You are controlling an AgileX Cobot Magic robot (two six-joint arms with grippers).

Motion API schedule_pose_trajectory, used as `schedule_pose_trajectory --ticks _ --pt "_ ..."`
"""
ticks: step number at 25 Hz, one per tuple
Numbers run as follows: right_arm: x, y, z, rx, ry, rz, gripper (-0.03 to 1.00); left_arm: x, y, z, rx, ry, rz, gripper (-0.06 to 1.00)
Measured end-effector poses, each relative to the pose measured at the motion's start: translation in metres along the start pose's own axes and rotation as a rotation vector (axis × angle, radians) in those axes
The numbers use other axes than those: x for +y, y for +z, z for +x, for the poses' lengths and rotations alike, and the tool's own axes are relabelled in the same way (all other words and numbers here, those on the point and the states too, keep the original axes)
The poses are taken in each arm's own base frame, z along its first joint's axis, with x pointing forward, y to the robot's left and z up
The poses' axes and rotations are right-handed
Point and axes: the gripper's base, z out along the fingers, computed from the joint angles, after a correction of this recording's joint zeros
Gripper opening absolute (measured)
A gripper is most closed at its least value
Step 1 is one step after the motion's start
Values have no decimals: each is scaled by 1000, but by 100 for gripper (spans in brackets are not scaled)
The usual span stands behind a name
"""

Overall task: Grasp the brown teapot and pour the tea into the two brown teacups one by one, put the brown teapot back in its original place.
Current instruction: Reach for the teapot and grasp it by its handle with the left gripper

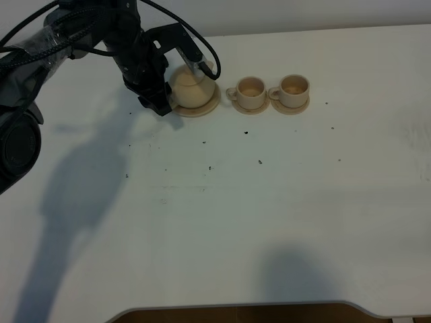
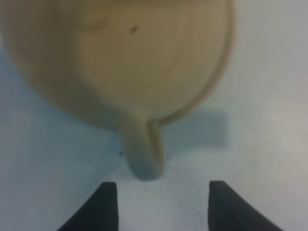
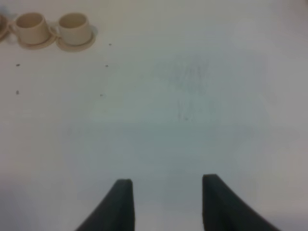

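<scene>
The brown teapot sits upright on its wide saucer, the original place, at the back left of the table. My left gripper is right beside it on the left. In the left wrist view the teapot fills the frame and its loop handle points at the gap between the open fingers, just short of them. The two brown teacups stand on their small saucers to the right of the teapot. My right gripper hovers over bare table, open and holding nothing; the cups are far from it.
The white table carries small dark specks in front of the tea set. The left arm and its cables fill the back left corner and cast a long shadow. The table's front edge is cut out.
</scene>
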Motion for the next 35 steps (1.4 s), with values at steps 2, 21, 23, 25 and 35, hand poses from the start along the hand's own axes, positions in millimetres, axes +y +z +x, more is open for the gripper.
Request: schedule_pose_trajectory --ticks 2,21,23,25,35 --pt "0 0 0 0 0 0 36 0 0 1 7 -50 0 42" --pt "0 0 0 0 0 0 36 0 -14 -22 29 -254 -36 42" --pt "0 0 0 0 0 0 36 -1 -9 -24 31 -253 -28 42" --pt "0 0 0 0 0 0 36 -2 -7 -24 34 -251 -23 42" --pt "0 0 0 0 -1 0 36 -6 -4 -27 31 -259 -10 42"
